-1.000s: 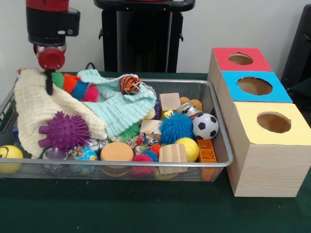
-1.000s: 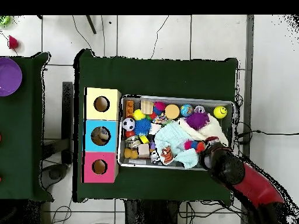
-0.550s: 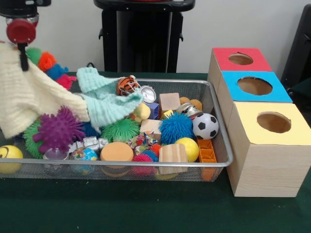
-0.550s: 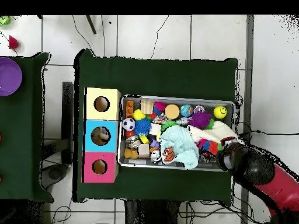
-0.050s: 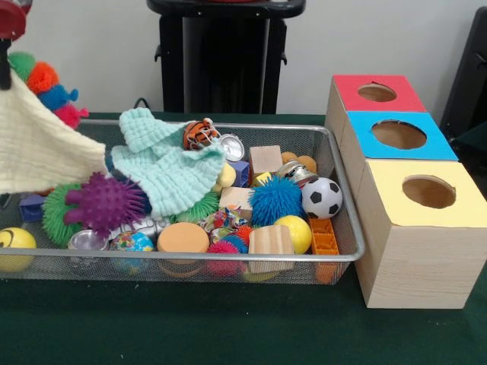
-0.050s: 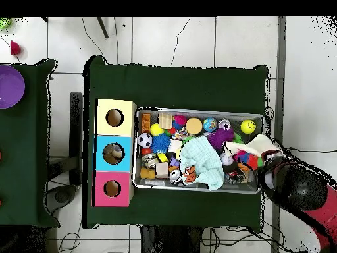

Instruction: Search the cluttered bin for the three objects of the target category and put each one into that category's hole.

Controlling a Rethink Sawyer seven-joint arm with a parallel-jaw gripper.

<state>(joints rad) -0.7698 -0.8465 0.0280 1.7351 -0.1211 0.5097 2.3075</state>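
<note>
My gripper (image 5: 6, 82) hangs at the far left above the wire bin (image 5: 344, 228), shut on a cream cloth (image 5: 38, 152) that trails from it over the bin's left end. A multicoloured fuzzy caterpillar toy (image 5: 47, 85) hangs behind the cloth. In the overhead view the gripper (image 6: 271, 157) is past the bin's right wall, with the cream cloth (image 6: 260, 145) draped across that wall. A mint cloth (image 5: 163, 163) covers part of the bin's middle. The purple spiky ball (image 5: 106, 201), the green spiky ball (image 5: 55, 217) and the blue spiky ball (image 5: 275, 199) lie uncovered.
Three wooden boxes stand right of the bin, with a red-topped hole (image 5: 377, 92), a blue-topped hole (image 5: 399, 134) and a yellow-topped hole (image 5: 428, 191). Also in the bin: a soccer ball (image 5: 322, 198), wooden blocks (image 5: 270, 239), a tiger-striped ball (image 5: 201, 132) and a yellow smiley ball (image 5: 15, 247).
The gripper has moved up and further out past the bin's end, dragging the cream cloth and caterpillar with it. A green spiky ball came into view and the mint cloth settled.
</note>
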